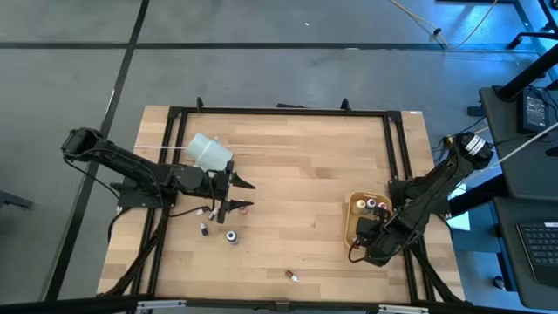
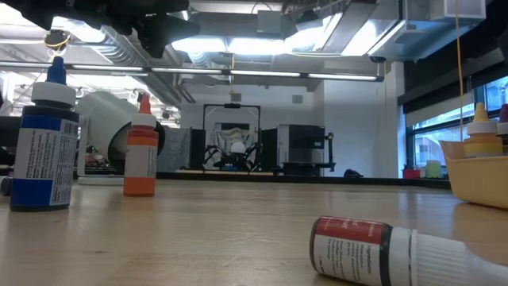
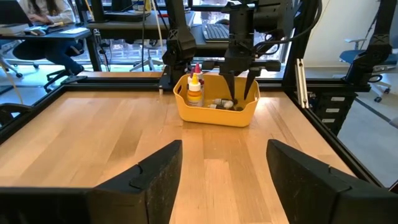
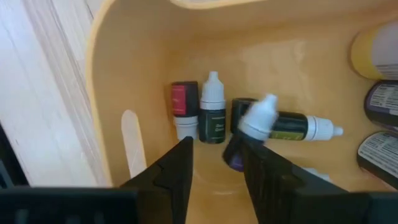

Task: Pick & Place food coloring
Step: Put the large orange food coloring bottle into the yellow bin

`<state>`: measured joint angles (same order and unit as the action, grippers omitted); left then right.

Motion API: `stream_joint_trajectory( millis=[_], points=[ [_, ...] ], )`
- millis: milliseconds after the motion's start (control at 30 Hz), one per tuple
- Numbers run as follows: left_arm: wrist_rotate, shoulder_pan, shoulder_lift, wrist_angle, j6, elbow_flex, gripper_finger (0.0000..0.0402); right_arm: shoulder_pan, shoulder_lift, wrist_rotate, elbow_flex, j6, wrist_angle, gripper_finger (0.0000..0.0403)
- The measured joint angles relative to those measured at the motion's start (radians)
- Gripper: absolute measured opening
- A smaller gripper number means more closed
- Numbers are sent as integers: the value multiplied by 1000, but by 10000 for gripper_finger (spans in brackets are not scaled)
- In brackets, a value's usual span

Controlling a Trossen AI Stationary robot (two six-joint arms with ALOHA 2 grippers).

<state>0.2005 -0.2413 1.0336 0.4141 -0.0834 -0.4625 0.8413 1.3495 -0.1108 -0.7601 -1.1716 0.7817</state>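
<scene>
Left gripper [image 1: 237,194] raised over the table's left-middle, fingers [image 3: 149,177] spread wide, holding nothing, right gripper [image 1: 364,234] pointing down near the right edge, fingers [image 4: 171,171] slightly apart, arm folded.

Tray [image 1: 352,228] sits on the surface [image 1: 296,166] at right, several bottles [image 4: 211,118] lying inside it; loose bottles [image 1: 232,235] are scattered at left, white corded device standing behind them, one bottle [image 1: 292,276] near the front edge

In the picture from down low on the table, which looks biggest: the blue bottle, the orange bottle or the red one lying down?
1. Blue bottle
2. Red bottle
3. Orange bottle

Closeness to the camera could be fooling us, so true sizes stay unsure.
</scene>
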Motion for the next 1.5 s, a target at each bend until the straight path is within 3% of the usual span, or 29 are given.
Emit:
stream_joint_trajectory(
  millis=[233, 433, 567, 667, 867, 933, 1000, 1200, 1500],
  points=[
    [0, 0, 0, 0, 0, 0, 229, -3, -7, 54, -15, -1, 78, 156],
    [0, 0, 0, 0, 0, 0, 229, -3, -11, 12, -168, 1, 264, 157],
    [0, 0, 0, 0, 0, 0, 226, -3, -11, -161, -299, 51, 376, 157],
    [0, 0, 0, 11, 0, 0, 227, -3, -11, -344, -387, 190, 403, 157],
    [-1, 0, 0, 32, -7, 0, 230, -4, -12, -704, -468, 559, 248, 157],
    [-14, 0, 0, 32, -26, 0, 229, -17, -11, -780, -466, 635, 181, 157],
    [-18, 0, 0, 32, -47, 0, 227, -42, -11, -756, -461, 708, 143, 157],
    [-18, 0, 0, 33, -83, 0, 228, -190, -11, -512, -448, 881, 64, 157],
    [-19, 0, 0, 26, -80, 0, 227, -432, -11, -115, -192, 1264, -525, 157]
  ],
)
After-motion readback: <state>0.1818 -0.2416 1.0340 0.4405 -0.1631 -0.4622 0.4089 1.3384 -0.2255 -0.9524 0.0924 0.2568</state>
